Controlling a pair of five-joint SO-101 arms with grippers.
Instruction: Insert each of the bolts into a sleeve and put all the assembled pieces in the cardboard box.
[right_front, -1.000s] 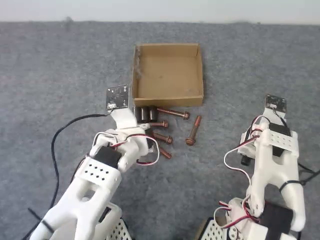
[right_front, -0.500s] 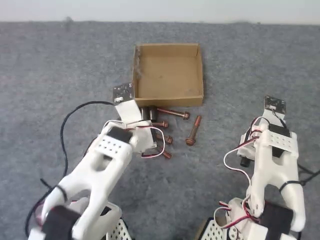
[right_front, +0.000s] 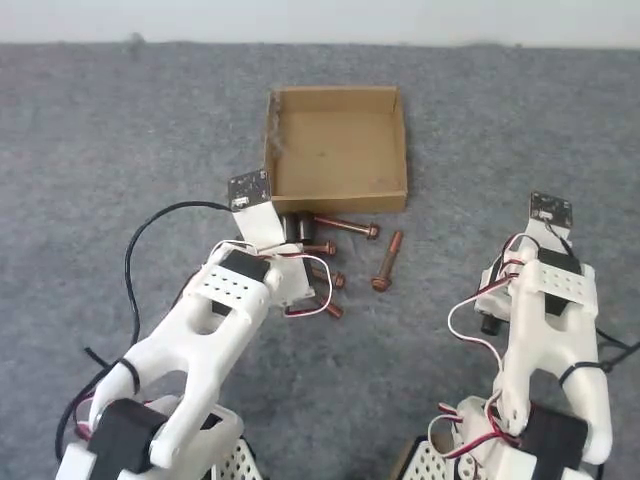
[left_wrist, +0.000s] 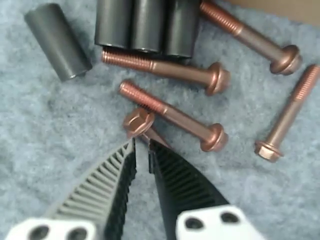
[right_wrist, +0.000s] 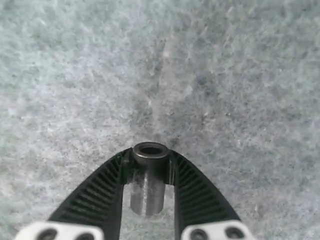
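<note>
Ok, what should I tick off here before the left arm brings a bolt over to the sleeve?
1. right tool shut on the sleeve: ok.
2. Sleeve bore open and empty: ok.
3. left tool placed at the head of the nearest bolt: ok.
4. That bolt actually held: cannot tell.
5. neighbouring bolt apart from it: not ok, it looks to lie against the head.
6. cardboard box empty and unobstructed: ok.
</note>
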